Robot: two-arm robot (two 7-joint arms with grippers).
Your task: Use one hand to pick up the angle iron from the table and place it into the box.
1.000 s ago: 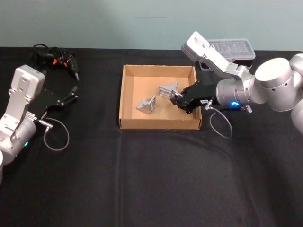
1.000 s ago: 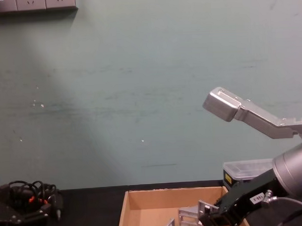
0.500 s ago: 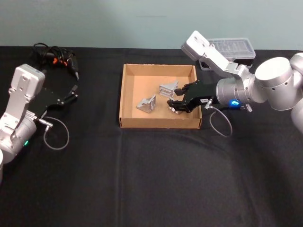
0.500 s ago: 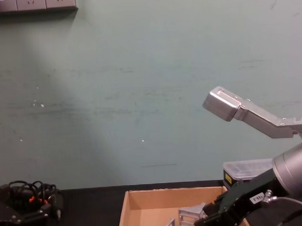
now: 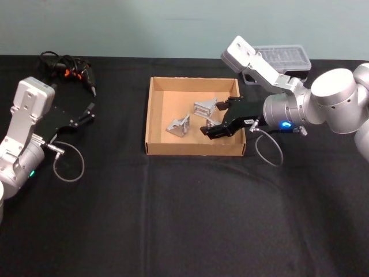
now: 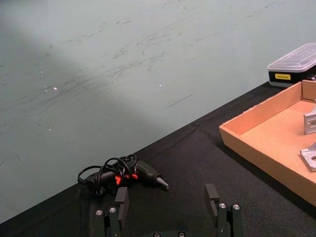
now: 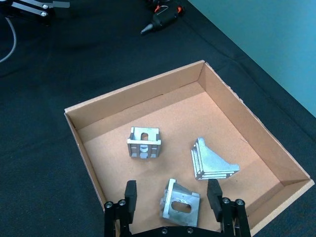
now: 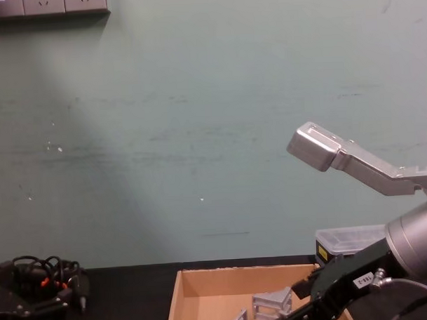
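Fingers of the right gripper [image 5: 214,118] are spread wide now and hold nothing. One second ago they were shut on an angle iron [image 7: 181,206] low in the box [image 5: 154,112]. Now that piece lies on the box floor, just under the spread fingers. Two more angle irons lie in the box too: one [image 5: 180,126] near the middle and one [image 5: 206,108] closer to the back wall. All three sit apart from each other.

The left gripper [image 5: 87,113] sits far off on the left side, low over the surface [image 5: 184,219]. Its fingers are spread apart too, with nothing between them. It has not moved.

A clear-lidded case [image 5: 281,60] with a black base sits at the back on the right. It has a small yellow label [image 6: 282,76], but the words are too small to read. The right arm has a small white tag with tiny print that cannot be read either.

The surface is flat and black. A black tool with orange bits and a tangled cord [image 5: 69,71] lies at the back on the left. The wall behind is pale green with some scuff marks, and white wall sockets [image 8: 47,5] sit up high.
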